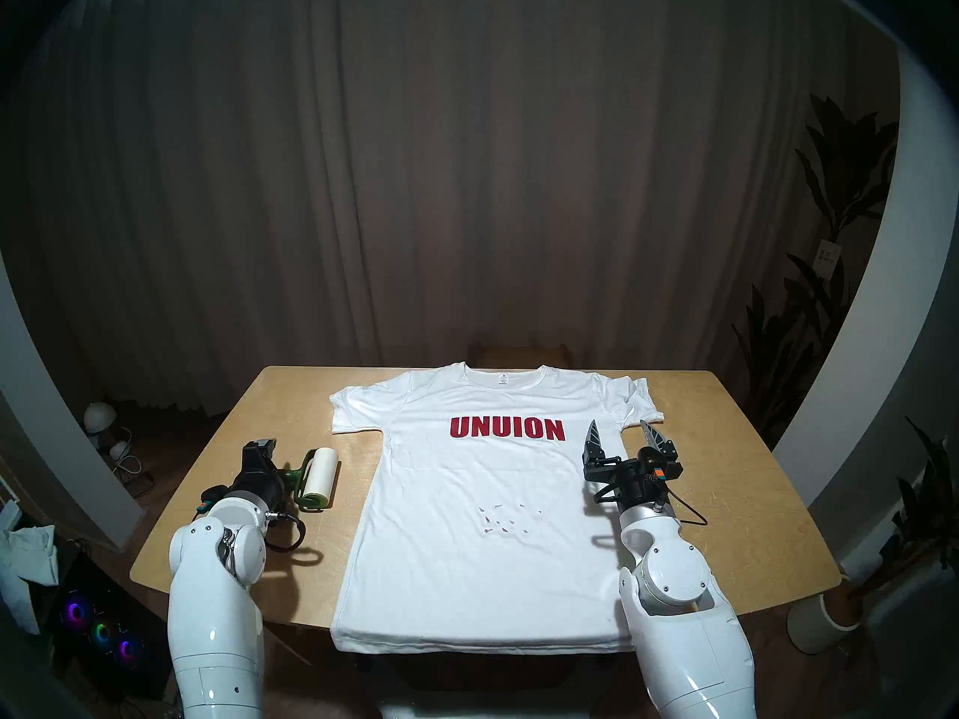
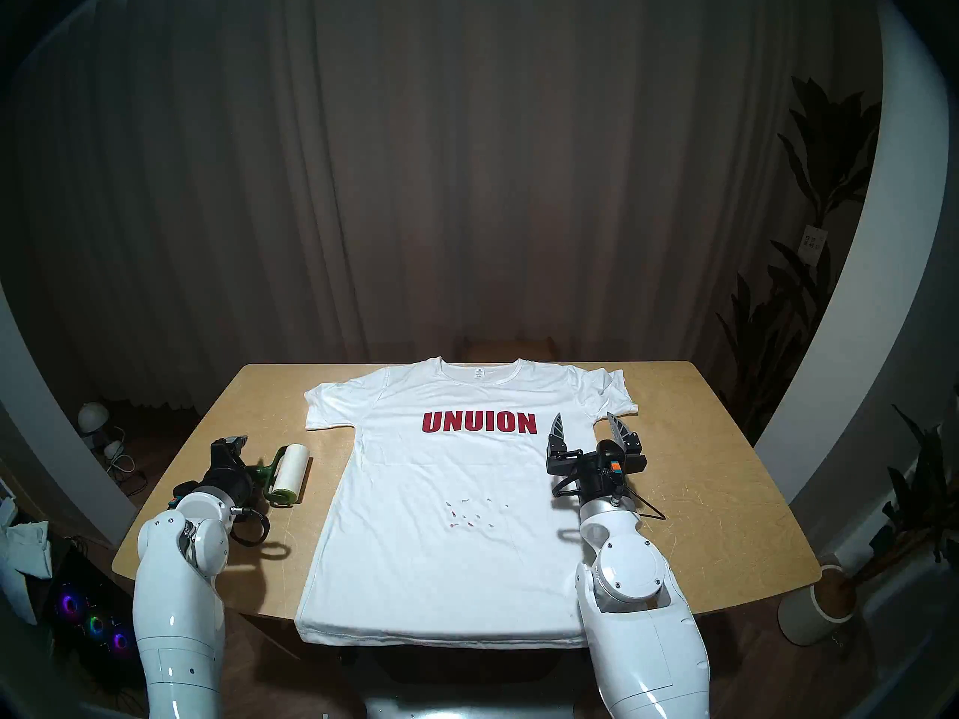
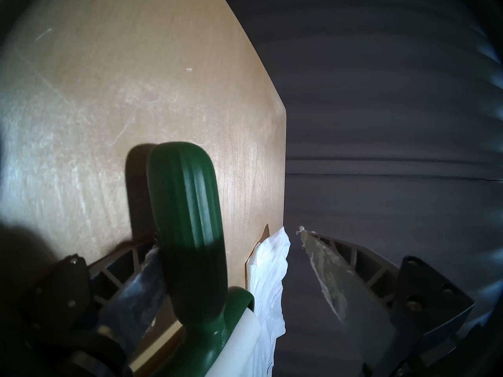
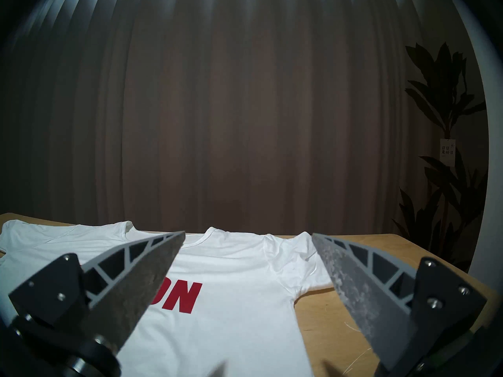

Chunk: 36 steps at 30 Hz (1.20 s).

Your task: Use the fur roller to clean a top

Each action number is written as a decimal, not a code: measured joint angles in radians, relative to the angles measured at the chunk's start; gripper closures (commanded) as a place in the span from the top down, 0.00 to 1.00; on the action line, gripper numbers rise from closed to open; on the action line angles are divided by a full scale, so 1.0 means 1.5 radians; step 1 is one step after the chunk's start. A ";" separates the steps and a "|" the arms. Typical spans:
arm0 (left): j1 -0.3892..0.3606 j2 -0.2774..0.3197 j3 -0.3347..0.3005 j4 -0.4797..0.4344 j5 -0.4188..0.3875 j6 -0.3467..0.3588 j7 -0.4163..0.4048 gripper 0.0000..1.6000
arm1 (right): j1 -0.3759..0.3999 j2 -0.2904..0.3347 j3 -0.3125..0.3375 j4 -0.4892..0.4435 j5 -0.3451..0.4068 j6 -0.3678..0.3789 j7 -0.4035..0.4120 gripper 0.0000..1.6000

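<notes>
The T-shirt (image 1: 482, 495) lies flat on the wooden table (image 1: 726, 469), collar at the far edge, hem hanging over the near edge, with red "UNUION" lettering across the chest; a scatter of small red specks (image 1: 503, 521) sits on the fabric below the lettering, well to the inner side of both sets of fingers.

The lint roller (image 1: 316, 476) lies on bare table just beside the shirt's left edge, white roll toward the shirt, green handle toward the left gripper (image 3: 228, 240); in the left wrist view the jaws stand wide apart, with the curved green handle (image 3: 187, 232) between them; one finger (image 3: 147, 275) appears to touch the handle's side while the other finger (image 3: 326, 275) stands well clear of it, so nothing is clamped; the white roll (image 3: 245, 338) shows at the bottom of that view, below the handle, and a fold of the shirt's sleeve (image 3: 269, 273) lies past it.

The right gripper (image 1: 620, 430) hovers above the shirt's right side, near the sleeve; its jaws are spread wide and hold nothing; in the right wrist view the last letters of the print show beside one finger (image 4: 136, 273), the sleeve between the two.
</notes>
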 measured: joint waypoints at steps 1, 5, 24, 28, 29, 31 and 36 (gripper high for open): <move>-0.002 0.001 0.001 0.003 0.000 0.000 -0.001 1.00 | 0.000 0.000 0.001 0.001 0.000 0.000 -0.001 1.00; -0.003 0.003 0.002 0.009 0.001 0.000 -0.004 0.89 | 0.001 0.001 0.002 0.003 -0.001 0.000 -0.002 1.00; -0.001 0.003 0.002 0.009 0.003 0.005 -0.014 0.04 | 0.017 0.015 0.012 0.023 0.001 -0.001 0.006 1.00; 0.000 0.003 0.002 0.009 0.005 0.005 -0.017 0.00 | 0.019 0.017 0.014 0.025 0.005 -0.001 0.010 1.00; 0.001 0.002 0.002 0.009 0.005 0.005 -0.018 0.00 | 0.019 0.018 0.014 0.025 0.006 -0.001 0.011 1.00; 0.002 0.001 0.002 0.008 0.005 0.005 -0.023 0.00 | 0.021 0.019 0.015 0.025 0.008 -0.001 0.013 1.00; 0.010 -0.005 0.001 0.003 -0.004 0.010 -0.038 0.00 | 0.022 0.019 0.016 0.026 0.012 -0.001 0.015 1.00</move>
